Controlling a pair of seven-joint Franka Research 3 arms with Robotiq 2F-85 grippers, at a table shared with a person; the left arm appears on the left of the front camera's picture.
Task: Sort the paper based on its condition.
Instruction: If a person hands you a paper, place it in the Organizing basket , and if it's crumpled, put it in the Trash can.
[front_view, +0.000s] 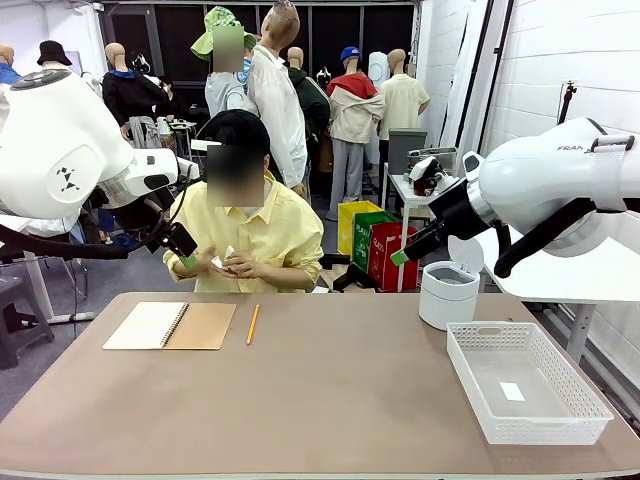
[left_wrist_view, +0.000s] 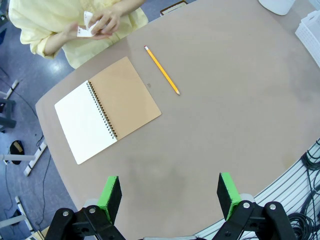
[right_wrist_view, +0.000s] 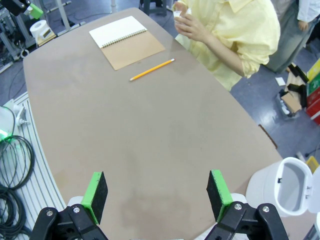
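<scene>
Green rubbery pads (left_wrist_view: 111, 195) on your left gripper (left_wrist_view: 170, 195) are standing wide apart with nothing between them. The gripper is hanging over a bare stretch of the table (left_wrist_view: 225, 115), a matte taupe surface. Your right gripper (right_wrist_view: 157, 195) is showing the same: flat green pads spread, jaws released, gripping nothing.

Nearest on the table, right side: a white plastic basket (front_view: 468, 385), rectangular with lattice walls, is sitting close to the near edge. A small white rectangle (front_view: 511, 391) is lying flat on its floor; you cannot tell what it is. Just beyond the basket's far corner, a smooth white cylindrical bin (front_view: 448, 300) is standing upright.

Left side, farther in: a spiral-bound notebook (front_view: 170, 325) is lying open and flat, with a blank white page on the left, a brown card cover on the right and a wire coil between. A thin, straight yellow pencil (front_view: 252, 324) is lying just beside the cover, not touching it.

Far edge: a person in a soft yellow shirt (front_view: 280, 230) is sitting with both hands (front_view: 240, 266) raised off the table. The paper (front_view: 218, 258) is sitting in those hands, a small white piece looking creased or folded; it is too small to tell which. It is well apart from both grippers.
</scene>
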